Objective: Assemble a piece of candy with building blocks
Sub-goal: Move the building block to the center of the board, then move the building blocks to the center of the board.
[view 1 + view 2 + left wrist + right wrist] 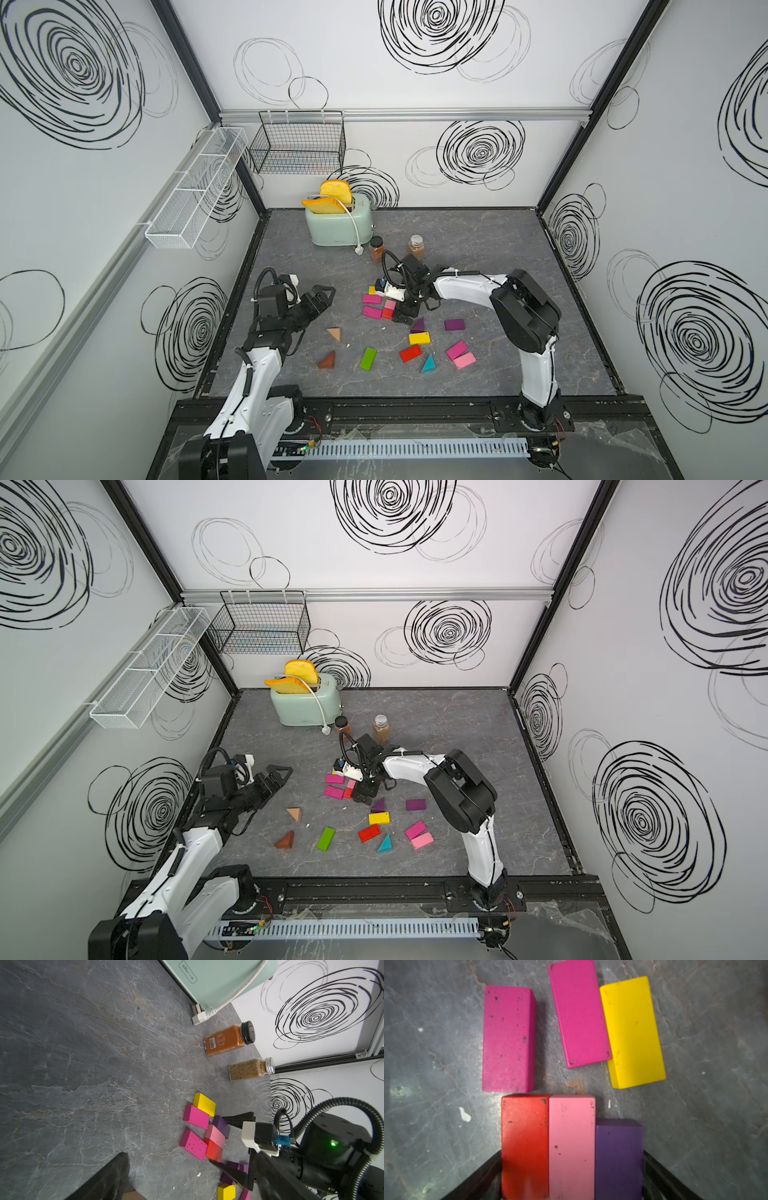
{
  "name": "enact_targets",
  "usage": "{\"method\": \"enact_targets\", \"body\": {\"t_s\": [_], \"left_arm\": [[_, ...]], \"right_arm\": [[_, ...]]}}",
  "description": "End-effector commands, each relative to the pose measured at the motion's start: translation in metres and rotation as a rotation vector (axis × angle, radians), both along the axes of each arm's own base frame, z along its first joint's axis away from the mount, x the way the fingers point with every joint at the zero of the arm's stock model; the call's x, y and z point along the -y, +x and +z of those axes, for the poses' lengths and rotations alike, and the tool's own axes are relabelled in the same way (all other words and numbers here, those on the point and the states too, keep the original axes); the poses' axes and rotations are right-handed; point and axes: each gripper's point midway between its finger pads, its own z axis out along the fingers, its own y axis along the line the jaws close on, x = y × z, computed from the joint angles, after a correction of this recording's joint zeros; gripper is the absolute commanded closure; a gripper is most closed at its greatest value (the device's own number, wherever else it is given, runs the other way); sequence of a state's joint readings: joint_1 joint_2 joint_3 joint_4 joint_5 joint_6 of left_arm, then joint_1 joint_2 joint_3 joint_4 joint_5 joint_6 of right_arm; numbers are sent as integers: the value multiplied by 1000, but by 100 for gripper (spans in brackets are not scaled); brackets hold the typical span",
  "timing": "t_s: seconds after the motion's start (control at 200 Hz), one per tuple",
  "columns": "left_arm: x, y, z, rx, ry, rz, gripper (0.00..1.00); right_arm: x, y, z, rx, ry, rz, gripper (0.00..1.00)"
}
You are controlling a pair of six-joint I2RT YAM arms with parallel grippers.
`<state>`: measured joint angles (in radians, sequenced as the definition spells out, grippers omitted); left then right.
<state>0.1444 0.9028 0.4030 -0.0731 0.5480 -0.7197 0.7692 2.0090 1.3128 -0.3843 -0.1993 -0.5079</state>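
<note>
Blocks (508, 1039): matt paint, speckled with chips, probably wood. Surface (716, 1064): smooth grey marble-look sheet. Toaster (338, 226): smooth mint shell. Black basket (299, 145): metal wire.

I see a grey marble-veined surface (498, 257), white walls (353, 50) scrawled with black spirals, a mint-green toaster (332, 232), a red brick (525, 1142), a pink brick (571, 1142), a purple brick (618, 1157), a black-speckled magenta brick (508, 1039), a plainer magenta brick (579, 1014), a yellow brick (632, 1030)

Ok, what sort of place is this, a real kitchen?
Likely a staged kitchen corner inside a robot test booth: a mint toaster holding toast, a black-capped spice jar and a silver-capped spice jar, and a black wire basket hung on walls printed with scribbled spirals.
</note>
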Motion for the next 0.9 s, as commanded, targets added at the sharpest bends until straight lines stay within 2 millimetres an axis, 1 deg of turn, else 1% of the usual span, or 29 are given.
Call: {"method": "enact_targets", "body": {"t_s": [0.0,0.07,0.095,0.175,0.285,0.38,0.475,0.505,0.6,0.67,0.685,0.695,0.71,0.765,0.81,0.89], "left_arm": [[7,8,12,56,-14,-35,2],[14,10,16,67,-31,-56,2],[18,10,19,78,-41,-71,2],[29,14,31,107,-74,-104,2],[36,21,39,109,-90,-87,2],[43,29,41,105,-113,-48,2],[53,37,41,123,-153,12,2],[55,40,42,133,-157,35,2],[63,49,43,183,-190,96,2],[72,57,33,180,-210,121,2],[74,58,30,174,-210,123,2],[75,61,33,191,-217,123,2],[78,63,32,194,-222,123,2],[84,70,25,197,-238,125,2],[89,74,21,201,-247,119,2],[91,81,11,195,-217,128,2]], "right_arm": [[9,0,-8,-19,-26,45,2],[5,1,-8,-18,-18,46,0],[5,2,-8,-18,-17,39,1],[0,7,2,-7,15,26,1],[-10,9,33,4,126,8,1],[-9,12,66,24,219,-36,1],[8,21,95,79,295,-175,1],[14,20,104,85,327,-218,1],[33,8,130,93,455,-333,1],[45,-2,144,71,532,-406,1],[48,-5,145,66,544,-418,1],[50,-7,146,64,550,-426,1],[52,-8,148,64,559,-439,1],[63,-13,148,75,564,-479,1],[73,-14,147,85,564,-509,1],[87,-13,142,63,570,-542,1]]}}
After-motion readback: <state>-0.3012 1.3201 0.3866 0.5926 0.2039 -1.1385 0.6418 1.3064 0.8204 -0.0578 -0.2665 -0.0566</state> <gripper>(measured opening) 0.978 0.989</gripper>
